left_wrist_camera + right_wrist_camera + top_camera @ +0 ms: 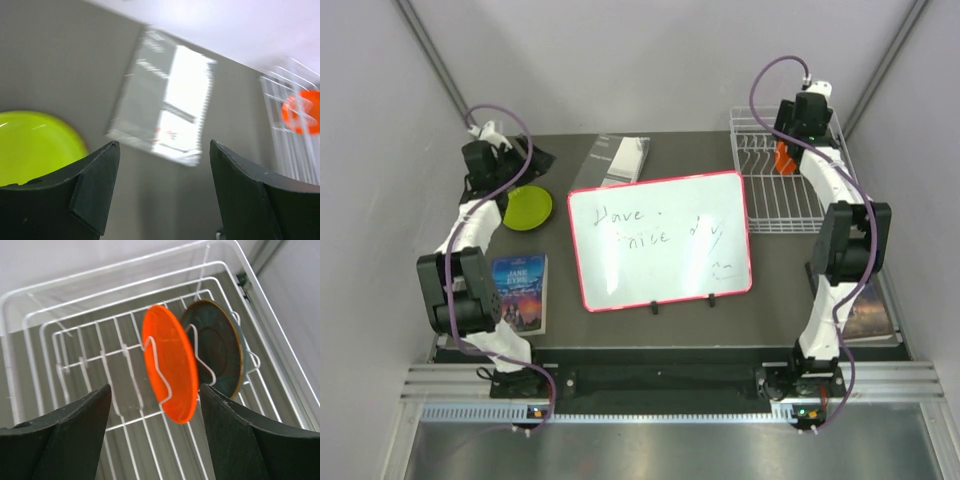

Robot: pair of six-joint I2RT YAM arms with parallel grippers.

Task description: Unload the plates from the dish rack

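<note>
The white wire dish rack (pixel 765 205) stands at the back right. An orange plate (pixel 169 365) and a dark teal plate (pixel 220 347) stand upright between its tines. My right gripper (pixel 155 392) is open above the rack with the orange plate between its fingers, not touching. A lime green plate (pixel 528 208) lies flat on the table at the left. My left gripper (pixel 165 150) is open and empty just beside it; the plate shows at the left of the left wrist view (pixel 35 145). No red plate is in view.
A pink-framed whiteboard (pixel 660 240) stands across the middle of the table. A grey and white booklet (pixel 620 158) lies behind it. A paperback (pixel 523 292) lies at the front left and another book (pixel 870 315) at the front right.
</note>
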